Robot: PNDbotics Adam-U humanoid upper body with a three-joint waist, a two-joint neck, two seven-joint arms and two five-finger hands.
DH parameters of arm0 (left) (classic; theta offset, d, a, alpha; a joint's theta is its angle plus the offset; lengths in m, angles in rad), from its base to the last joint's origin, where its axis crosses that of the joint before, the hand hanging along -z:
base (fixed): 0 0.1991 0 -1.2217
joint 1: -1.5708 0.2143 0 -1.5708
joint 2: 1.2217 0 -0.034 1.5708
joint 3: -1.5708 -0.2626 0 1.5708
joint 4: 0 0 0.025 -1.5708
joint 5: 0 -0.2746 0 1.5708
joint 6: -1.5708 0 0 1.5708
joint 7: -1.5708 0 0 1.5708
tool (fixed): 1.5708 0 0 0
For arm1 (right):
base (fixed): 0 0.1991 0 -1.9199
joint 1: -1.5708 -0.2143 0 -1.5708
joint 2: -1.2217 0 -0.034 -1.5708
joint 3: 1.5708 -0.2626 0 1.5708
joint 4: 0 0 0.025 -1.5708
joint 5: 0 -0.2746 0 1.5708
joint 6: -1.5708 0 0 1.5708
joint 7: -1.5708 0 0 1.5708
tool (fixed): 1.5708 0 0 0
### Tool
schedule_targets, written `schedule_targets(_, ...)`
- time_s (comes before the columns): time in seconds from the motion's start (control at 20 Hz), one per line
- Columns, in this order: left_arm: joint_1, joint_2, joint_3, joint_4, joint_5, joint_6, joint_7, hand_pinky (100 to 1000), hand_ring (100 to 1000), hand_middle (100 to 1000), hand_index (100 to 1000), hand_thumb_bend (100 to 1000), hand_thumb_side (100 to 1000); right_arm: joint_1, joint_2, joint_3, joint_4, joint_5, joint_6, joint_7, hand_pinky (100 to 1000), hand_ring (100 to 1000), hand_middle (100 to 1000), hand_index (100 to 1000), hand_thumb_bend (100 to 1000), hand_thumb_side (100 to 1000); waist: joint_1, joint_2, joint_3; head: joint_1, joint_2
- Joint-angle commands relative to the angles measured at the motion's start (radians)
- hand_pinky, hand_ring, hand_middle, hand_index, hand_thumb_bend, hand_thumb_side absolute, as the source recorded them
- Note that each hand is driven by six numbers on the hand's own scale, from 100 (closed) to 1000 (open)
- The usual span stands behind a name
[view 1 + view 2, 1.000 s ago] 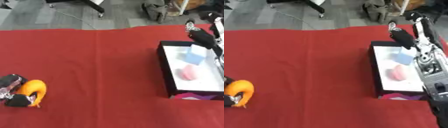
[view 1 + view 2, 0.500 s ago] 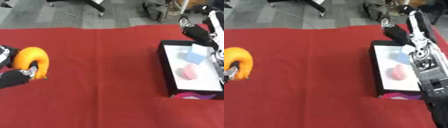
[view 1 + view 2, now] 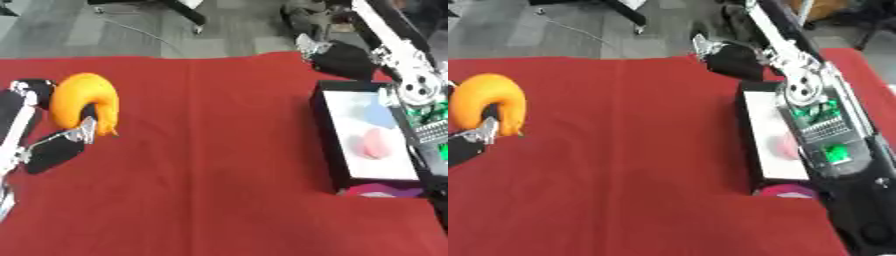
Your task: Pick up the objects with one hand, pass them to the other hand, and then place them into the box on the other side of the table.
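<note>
In the left eye view the left hand (image 3: pixel 52 130) comes in from the left edge over the red cloth (image 3: pixel 210 165), its fingers (image 3: pixel 54 152) curled round an orange curved object (image 3: pixel 83 102) — a fat arc that sits above and between the dark fingers, one finger crossing its lower end, another showing at its upper left. The object is held up at the left side of the table, well apart from the box (image 3: pixel 372 135) on the right. That box has black walls and a white floor, and in it lie a pink object (image 3: pixel 374 143) near the middle and a pale blue one (image 3: pixel 378 116) beyond it. The right hand (image 3: pixel 337 57) hangs at the far corner of the box, just past its rim; it shows as a dark mass with a pale fingertip toward the left, and whether its fingers are bent or straight cannot be told. In the right eye view the orange object (image 3: pixel 487 107) sits at the left edge, one finger (image 3: pixel 483 132) of the left hand against its lower inner curve — the rest of that hand is mostly cut off. The right hand (image 3: pixel 732 60) is beside the box's (image 3: pixel 750 135) far left corner, and the right arm (image 3: pixel 824 135) covers much of the box's inside, leaving only a part of the pink object (image 3: pixel 786 146) showing.
</note>
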Motion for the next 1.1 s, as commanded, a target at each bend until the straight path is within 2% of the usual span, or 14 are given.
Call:
schedule_targets(0.05,-0.022,-0.01,-0.019,0.024,0.015,-0.08,0.022,643,533,449,548,100,466,-0.051,0.005,0.035,-0.017,0.01,-0.032,0.117,877,972,868,901,100,408,0.001,-0.03,-0.001,0.001,-0.006)
schedule_targets(0.3,-0.038,-0.031,-0.06,0.039,0.108,-0.209,-0.009,623,528,445,550,100,475,-0.114,0.039,0.093,0.002,0.045,-0.072,0.278,876,977,877,905,100,420,-0.003,-0.032,-0.001,0.007,-0.005)
schedule_targets(0.55,-0.051,-0.051,-0.089,0.047,0.147,-0.266,-0.047,620,525,443,550,100,480,-0.153,0.076,0.134,0.014,0.051,-0.092,0.383,869,977,884,914,100,441,-0.006,-0.033,-0.002,0.016,-0.003)
schedule_targets(0.7,-0.057,-0.057,-0.11,0.033,0.149,-0.288,-0.072,629,527,445,550,100,480,-0.182,0.09,0.163,0.016,0.05,-0.09,0.458,869,990,892,921,100,486,-0.007,-0.033,-0.003,0.016,0.001)
schedule_targets(0.9,-0.06,-0.065,-0.131,0.014,0.131,-0.305,-0.092,641,529,447,550,100,479,-0.226,0.099,0.203,0.023,0.059,-0.046,0.57,875,1000,908,941,100,567,-0.008,-0.035,-0.005,0.015,0.006)
schedule_targets(1.1,-0.059,-0.07,-0.142,0.009,0.099,-0.31,-0.095,640,530,448,549,100,480,-0.276,0.097,0.249,0.035,0.064,0.028,0.628,869,1000,906,944,100,568,-0.011,-0.038,-0.008,0.016,0.011)
